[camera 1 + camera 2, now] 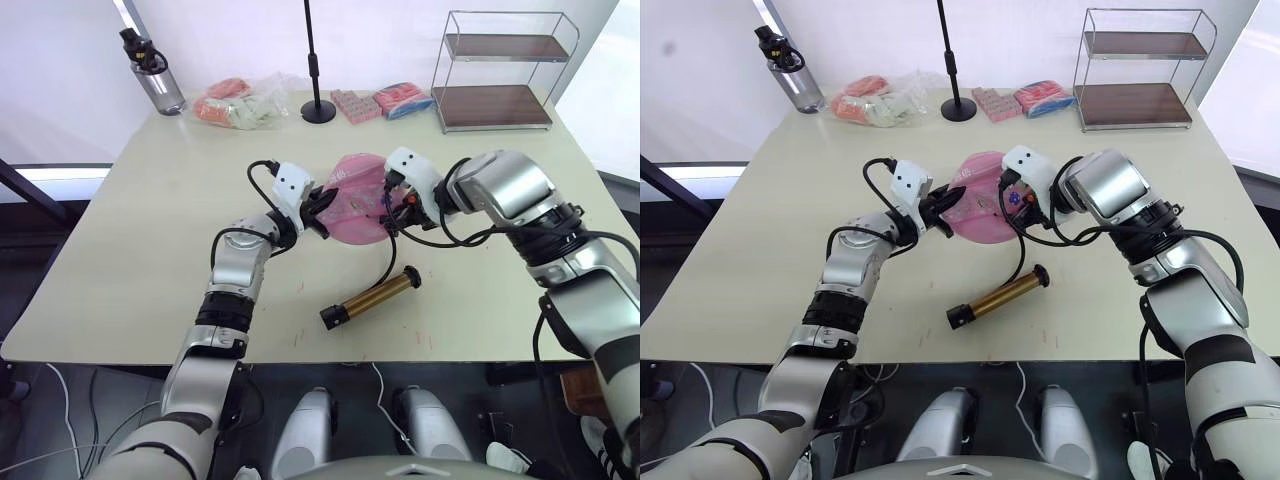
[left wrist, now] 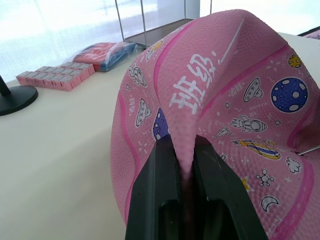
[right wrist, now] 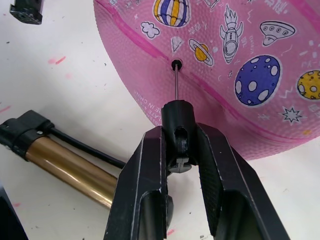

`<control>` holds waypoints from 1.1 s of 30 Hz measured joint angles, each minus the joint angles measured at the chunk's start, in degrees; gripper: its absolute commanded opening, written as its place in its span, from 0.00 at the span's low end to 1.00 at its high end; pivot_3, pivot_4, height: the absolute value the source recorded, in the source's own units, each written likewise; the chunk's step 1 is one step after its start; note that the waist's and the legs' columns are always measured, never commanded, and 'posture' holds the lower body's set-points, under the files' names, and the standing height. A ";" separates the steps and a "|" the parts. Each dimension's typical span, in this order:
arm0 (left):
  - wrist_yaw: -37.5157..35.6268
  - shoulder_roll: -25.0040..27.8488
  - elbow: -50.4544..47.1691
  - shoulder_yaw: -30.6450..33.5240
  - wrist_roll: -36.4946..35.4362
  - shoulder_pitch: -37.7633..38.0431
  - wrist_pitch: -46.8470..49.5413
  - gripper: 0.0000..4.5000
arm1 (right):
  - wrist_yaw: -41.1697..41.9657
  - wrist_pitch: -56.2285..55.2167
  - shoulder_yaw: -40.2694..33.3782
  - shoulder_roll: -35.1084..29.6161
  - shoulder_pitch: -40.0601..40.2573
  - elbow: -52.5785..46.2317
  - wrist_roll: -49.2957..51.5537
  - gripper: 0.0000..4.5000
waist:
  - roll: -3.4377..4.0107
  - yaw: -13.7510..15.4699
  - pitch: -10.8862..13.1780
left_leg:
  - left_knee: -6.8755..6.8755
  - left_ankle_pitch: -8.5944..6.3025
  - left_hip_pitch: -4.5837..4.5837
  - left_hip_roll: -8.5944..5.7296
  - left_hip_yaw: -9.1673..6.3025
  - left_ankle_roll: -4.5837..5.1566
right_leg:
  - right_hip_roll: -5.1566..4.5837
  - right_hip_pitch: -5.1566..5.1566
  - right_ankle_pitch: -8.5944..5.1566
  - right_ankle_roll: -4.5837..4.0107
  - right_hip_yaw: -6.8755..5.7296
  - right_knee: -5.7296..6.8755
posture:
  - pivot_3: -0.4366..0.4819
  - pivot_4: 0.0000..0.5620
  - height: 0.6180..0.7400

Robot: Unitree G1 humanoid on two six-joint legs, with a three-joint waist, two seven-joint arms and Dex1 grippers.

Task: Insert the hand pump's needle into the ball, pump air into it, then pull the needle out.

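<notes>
Needle [image 3: 176, 84] tip at ball [image 1: 357, 200] valve, fitting clamped in right gripper [image 3: 179, 145]; mid-table ball fold pinched by left gripper [image 2: 184, 165]. Could bend if pushed off-axis, or slip if ball shifts.

You can read two white Chinese characters, "班级", printed large on the ball [image 2: 235, 100] in the left wrist view. In the right wrist view, small white lettering near the ball's lower edge seems to end in "IN CHINA", though you cannot make out the rest.
</notes>
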 measured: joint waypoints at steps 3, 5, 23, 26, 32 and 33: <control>0.00 0.00 -0.06 -0.01 -0.01 0.01 0.04 0.00 | 0.53 -0.13 0.00 0.12 0.00 0.30 -0.71 0.07 | 0.00 -0.02 0.00 | 0.00 0.00 0.00 0.00 0.00 0.00 | 0.00 0.00 0.00 0.00 0.00 0.00 | 0.48 0.27 0.93; -0.01 0.00 -0.08 -0.02 -0.01 0.02 0.06 0.00 | 0.88 -0.27 -0.01 0.20 0.00 0.51 -1.10 0.07 | 0.00 -0.02 0.00 | 0.00 0.00 0.01 0.00 0.00 0.00 | 0.00 0.00 0.00 0.00 0.00 0.01 | 0.48 0.27 0.93; 0.02 0.00 -1.19 -0.01 -0.06 0.74 0.32 0.00 | 3.18 -2.19 -0.16 0.56 -0.10 2.64 -3.27 0.07 | 0.00 -0.06 0.00 | 0.01 0.00 0.02 0.00 0.00 -0.01 | 0.00 0.00 0.00 0.00 0.00 0.02 | 0.48 0.27 0.93; 0.01 0.00 -1.23 -0.02 -0.07 0.74 0.39 0.00 | 3.55 -2.32 -0.06 0.57 -0.10 2.63 -3.67 0.07 | 0.00 -0.06 0.00 | 0.01 0.00 0.02 0.00 0.00 -0.01 | 0.00 0.01 0.00 0.00 0.00 0.02 | 0.48 0.27 0.93; -0.02 -0.02 -1.30 -0.03 -0.09 0.74 0.55 0.00 | 4.09 -2.38 0.57 0.55 -0.10 2.11 -4.57 0.07 | 0.00 -0.06 0.00 | 0.01 0.00 0.02 0.00 0.00 -0.01 | 0.00 0.00 0.00 0.00 0.00 0.03 | 0.48 0.27 0.93; -0.02 -0.02 -1.31 -0.03 -0.09 0.74 0.59 0.00 | 4.13 -2.38 0.62 0.55 -0.10 2.07 -4.70 0.07 | 0.00 -0.06 0.00 | 0.01 0.00 0.02 0.00 0.00 -0.01 | 0.00 0.00 0.00 0.00 0.00 0.03 | 0.48 0.27 0.93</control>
